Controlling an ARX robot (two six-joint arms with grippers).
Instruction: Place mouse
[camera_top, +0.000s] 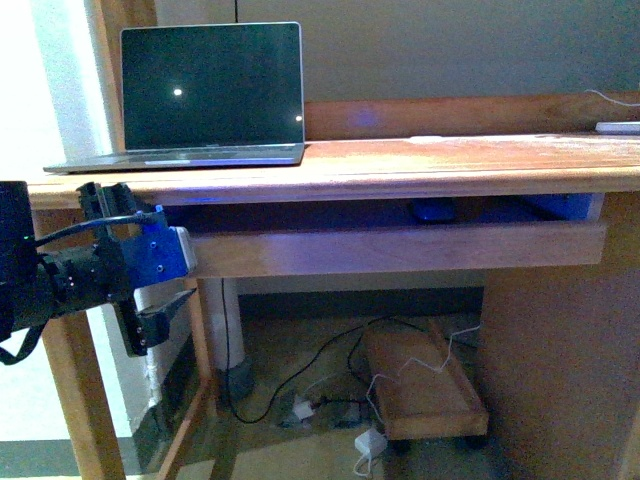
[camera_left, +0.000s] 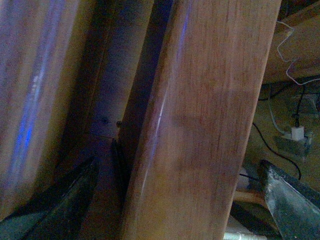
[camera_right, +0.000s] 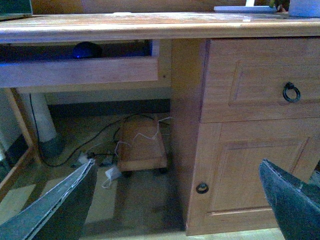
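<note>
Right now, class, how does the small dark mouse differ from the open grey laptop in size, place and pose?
Size: the small dark grey-blue oval mouse is far smaller than the open grey laptop. Place: the mouse lies in the pull-out wooden tray; the laptop stands on the wooden desktop above, further left. Pose: the mouse is a low dome; the laptop's screen stands upright. Both rest on the same desk.
</note>
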